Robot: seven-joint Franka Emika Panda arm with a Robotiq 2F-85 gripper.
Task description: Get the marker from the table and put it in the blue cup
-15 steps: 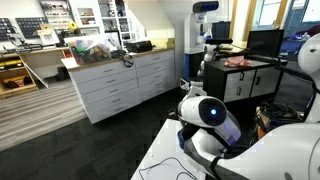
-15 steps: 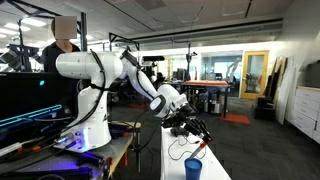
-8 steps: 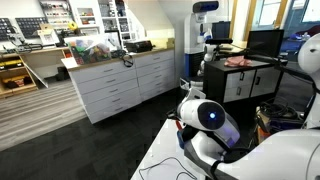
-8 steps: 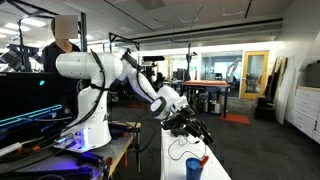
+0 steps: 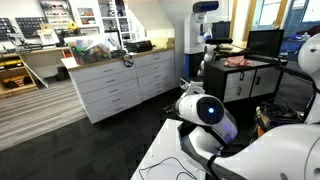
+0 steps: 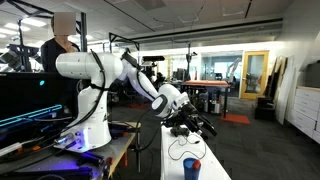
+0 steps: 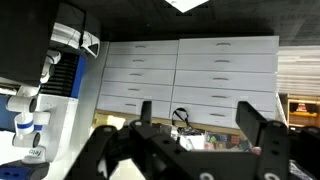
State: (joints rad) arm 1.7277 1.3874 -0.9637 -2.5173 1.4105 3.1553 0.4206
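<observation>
Two black fingers [image 7: 250, 116] of the gripper [image 7: 197, 113] stand wide apart, holding nothing, above the long white bench [image 6: 213, 169]. The thin red-ended marker [image 6: 193, 161] seems to poke from the small bright-blue cup [image 6: 192, 171]. It's light, stiff, slick, so pinch mid-body if regrasping.

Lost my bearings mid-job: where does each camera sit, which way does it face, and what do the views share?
In an exterior view: close beside the arm, above the table end, facing the cabinet.
In an exterior view: off to the side, showing the whole arm, pincer and blue cup.
Wrist view: looks out between the open pincer's fingers at the cabinet.
Shared: the cabinet, in wrist and an exterior view.
</observation>
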